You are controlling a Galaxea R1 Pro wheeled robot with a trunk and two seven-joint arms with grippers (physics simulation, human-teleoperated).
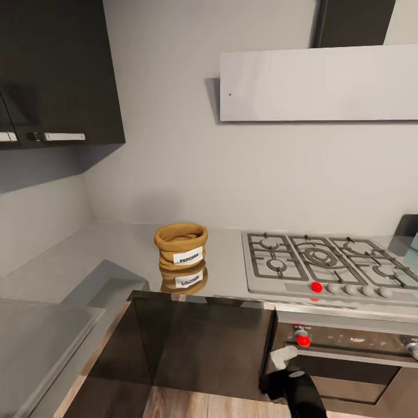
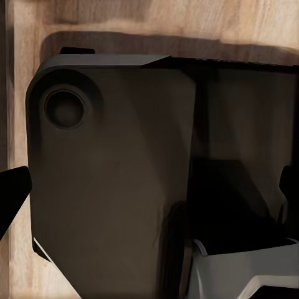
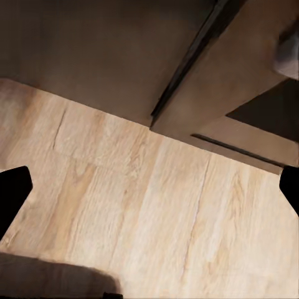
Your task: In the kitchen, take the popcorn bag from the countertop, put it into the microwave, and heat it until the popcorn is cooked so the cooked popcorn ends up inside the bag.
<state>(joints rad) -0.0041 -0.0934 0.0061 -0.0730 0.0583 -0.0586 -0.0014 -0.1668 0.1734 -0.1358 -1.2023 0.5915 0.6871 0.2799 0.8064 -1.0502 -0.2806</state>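
The popcorn bag [image 1: 180,247], a small mustard-tan sack with a rolled rim and a white label, stands upright on the glossy grey countertop [image 1: 116,249], left of the hob, with its reflection below it. My right arm [image 1: 293,388] hangs low in front of the oven, far below and right of the bag. In the right wrist view my right gripper [image 3: 149,193] is open over wooden floor, its dark fingertips [image 3: 12,194] far apart. My left gripper [image 2: 149,199] is open too, above my own dark base [image 2: 106,174]. A pale blue sliver [image 1: 415,241] at the right edge is cut off; I cannot tell if it is the microwave.
A steel gas hob [image 1: 325,261] with a red knob fills the counter's right part, under a flat white hood [image 1: 319,84]. Below it is a dark built-in oven [image 1: 348,354]. Dark upper cabinets [image 1: 58,69] hang at the left. A second counter [image 1: 40,337] runs along the left.
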